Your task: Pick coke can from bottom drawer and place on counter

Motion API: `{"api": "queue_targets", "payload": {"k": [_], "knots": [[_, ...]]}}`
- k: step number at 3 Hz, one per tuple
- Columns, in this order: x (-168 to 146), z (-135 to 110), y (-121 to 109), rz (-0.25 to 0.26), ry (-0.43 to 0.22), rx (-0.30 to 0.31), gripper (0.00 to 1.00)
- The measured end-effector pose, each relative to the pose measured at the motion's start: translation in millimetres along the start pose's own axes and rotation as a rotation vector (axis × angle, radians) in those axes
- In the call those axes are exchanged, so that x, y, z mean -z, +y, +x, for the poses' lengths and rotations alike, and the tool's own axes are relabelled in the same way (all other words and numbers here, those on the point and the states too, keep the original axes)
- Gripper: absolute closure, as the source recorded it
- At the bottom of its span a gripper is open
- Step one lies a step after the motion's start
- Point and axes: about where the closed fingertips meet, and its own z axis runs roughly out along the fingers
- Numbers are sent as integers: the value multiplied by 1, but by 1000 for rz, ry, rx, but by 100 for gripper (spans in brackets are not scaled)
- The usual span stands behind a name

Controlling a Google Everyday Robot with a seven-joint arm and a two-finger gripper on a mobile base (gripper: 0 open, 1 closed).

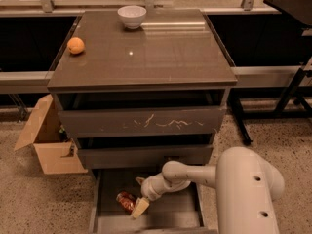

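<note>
The gripper (140, 204) was recorded low inside the opened bottom drawer (168, 213). The coke can (126, 201) was noted lying just left of it. The claw was spread.

Counter (146, 62): top of the drawer cabinet.
Bowl (131, 16): on the counter, at the rear, left of centre.
Orange (75, 45): on the counter, at the left edge, in front of the bowl.
Bottom drawer (170, 212): lowest of three, pulled out forward.
Coke can (126, 201): in the bottom drawer, left part.
Gripper (140, 207): inside the bottom drawer, just right of the coke can.
Cardboard box (48, 147): on the floor, left of the cabinet.
</note>
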Motion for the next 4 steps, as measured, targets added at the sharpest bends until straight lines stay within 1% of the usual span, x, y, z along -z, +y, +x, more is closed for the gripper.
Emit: {"api": "queue_targets", "payload": {"k": [1, 2, 3, 4], "knots": [[-20, 7, -6, 28, 18, 7, 0], [-43, 17, -18, 76, 22, 24, 0], [-58, 22, -26, 102, 33, 31, 0], [-106, 73, -18, 7, 107, 50, 0]]}}
